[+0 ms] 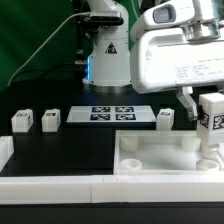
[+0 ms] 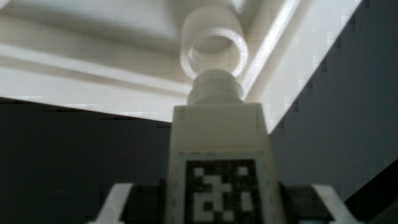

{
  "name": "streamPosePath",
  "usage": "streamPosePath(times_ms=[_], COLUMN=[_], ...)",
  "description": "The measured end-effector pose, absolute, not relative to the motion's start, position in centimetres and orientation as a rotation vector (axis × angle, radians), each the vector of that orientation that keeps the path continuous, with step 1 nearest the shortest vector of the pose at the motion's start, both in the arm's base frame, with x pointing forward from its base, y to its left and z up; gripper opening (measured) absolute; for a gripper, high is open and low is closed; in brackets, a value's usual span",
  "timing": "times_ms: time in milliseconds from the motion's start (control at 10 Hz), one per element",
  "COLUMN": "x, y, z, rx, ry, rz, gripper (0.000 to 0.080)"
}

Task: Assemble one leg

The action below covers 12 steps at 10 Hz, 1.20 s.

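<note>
My gripper (image 1: 203,108) is shut on one leg (image 1: 211,120), a white square post with a black-and-white tag. It holds the leg upright over the near right corner of the large white panel (image 1: 150,158). In the wrist view the leg (image 2: 222,140) sits between my fingers (image 2: 125,205), with its narrow round end right at a round corner socket (image 2: 217,45). I cannot tell how deep it sits. Three more legs lie on the black table: two at the exterior view's left (image 1: 22,121) (image 1: 51,119) and one right of centre (image 1: 166,118).
The marker board (image 1: 112,113) lies flat at the table's middle, behind the panel. White rails run along the front edge (image 1: 60,186) and the exterior view's left side (image 1: 5,150). The robot's base (image 1: 105,50) stands at the back.
</note>
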State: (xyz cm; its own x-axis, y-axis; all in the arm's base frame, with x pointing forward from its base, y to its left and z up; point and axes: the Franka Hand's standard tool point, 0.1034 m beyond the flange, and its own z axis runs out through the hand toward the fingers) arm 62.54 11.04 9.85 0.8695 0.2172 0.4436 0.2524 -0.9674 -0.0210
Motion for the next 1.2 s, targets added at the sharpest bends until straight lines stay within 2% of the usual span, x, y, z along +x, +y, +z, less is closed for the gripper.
streamPosePath(times_ms=[600,800,1200], x=[62.26,61.84,61.77], y=[10.98,10.19,10.55], z=[9.30,8.59,8.54], rx=[-2.962,-2.969,-2.967], ry=[-0.372,-0.384,-0.391], rz=[-0.690,-0.694,-0.695], gripper=[0.0291,0.0291,0.0291])
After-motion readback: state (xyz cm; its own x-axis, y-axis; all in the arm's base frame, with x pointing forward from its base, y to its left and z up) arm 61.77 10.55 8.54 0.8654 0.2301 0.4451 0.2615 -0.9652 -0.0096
